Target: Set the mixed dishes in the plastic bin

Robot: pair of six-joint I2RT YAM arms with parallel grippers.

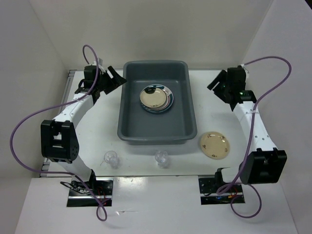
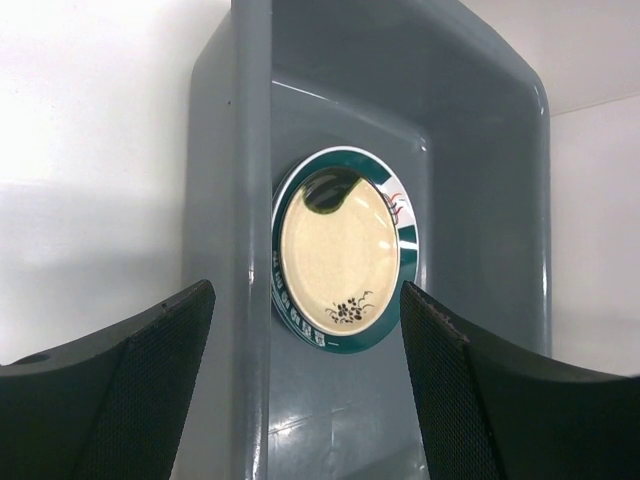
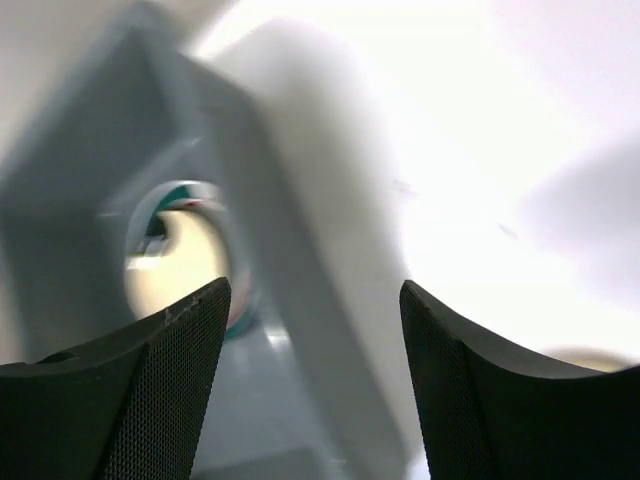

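Far left: left gripper [image 1: 115,78], jaws apart and empty, hangs by the plastic bin [image 1: 127,105], at its far-left rim. A clear cup [image 1: 111,159] sits well nearward. The bin runs long near-to-far, with stacked plates [image 1: 156,97] inside and a second cup [image 1: 162,157] at its near wall. The tan plate [image 1: 215,145] lies flat and round, with no long axis, beside the near-right corner. The right gripper [image 1: 216,84], spread and empty, is nearer; the plate lies nearward of it.

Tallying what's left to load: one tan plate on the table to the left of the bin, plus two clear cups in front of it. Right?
No: the top external view shows the tan plate to the right of the grey bin. The left clear cup and right clear cup do stand in front of it.
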